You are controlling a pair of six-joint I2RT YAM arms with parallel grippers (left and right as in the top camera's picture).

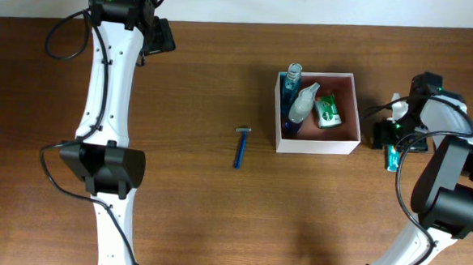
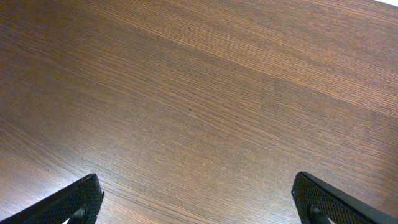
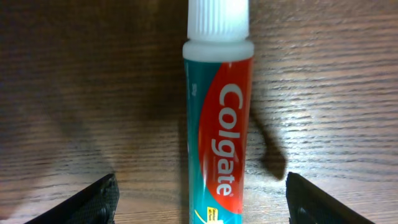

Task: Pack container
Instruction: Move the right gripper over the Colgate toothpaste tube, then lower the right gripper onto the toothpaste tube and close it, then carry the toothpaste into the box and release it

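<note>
The container (image 1: 349, 146) is a square white-walled box right of centre, holding a blue bottle (image 1: 290, 80), a clear spray bottle (image 1: 302, 107) and a green packet (image 1: 328, 110). A blue razor (image 1: 240, 147) lies on the table left of it. A Colgate toothpaste tube (image 3: 217, 124) lies on the table right of the container, also visible in the overhead view (image 1: 392, 157). My right gripper (image 3: 202, 199) is open, its fingers on either side of the tube and apart from it. My left gripper (image 2: 198, 199) is open and empty over bare wood at the far left.
The wooden table (image 1: 216, 221) spreads around the objects. The left arm (image 1: 108, 101) runs down the left side. The right arm (image 1: 453, 184) stands at the right edge, with black cables beside it.
</note>
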